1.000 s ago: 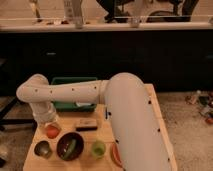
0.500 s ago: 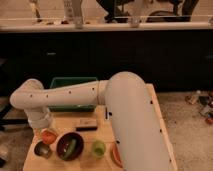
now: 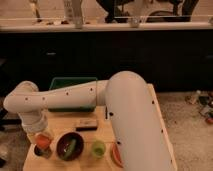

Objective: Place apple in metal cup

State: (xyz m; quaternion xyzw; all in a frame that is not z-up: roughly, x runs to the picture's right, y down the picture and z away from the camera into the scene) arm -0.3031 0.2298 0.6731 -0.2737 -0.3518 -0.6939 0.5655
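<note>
The apple point(image 3: 42, 142) is small and orange-red, at the front left of the wooden table point(image 3: 60, 122). My gripper point(image 3: 42, 140) is at the end of the white arm point(image 3: 65, 97), which reaches leftward and bends down. It is shut on the apple and holds it directly over the metal cup point(image 3: 44, 152). The cup's dark grey lower part shows beneath the apple, and its opening is partly hidden. I cannot tell whether the apple touches the rim.
A dark bowl point(image 3: 69, 147) holding something green stands right of the cup, then a translucent green cup point(image 3: 98, 148). A dark flat box point(image 3: 86, 123) lies behind them. A green bin point(image 3: 72, 84) is at the table's back. An orange-red object point(image 3: 115, 155) peeks out beside the arm.
My gripper has carried the apple toward the front and to the left, from behind the metal cup to directly over it. The cup, bowl and green cup have not moved.
</note>
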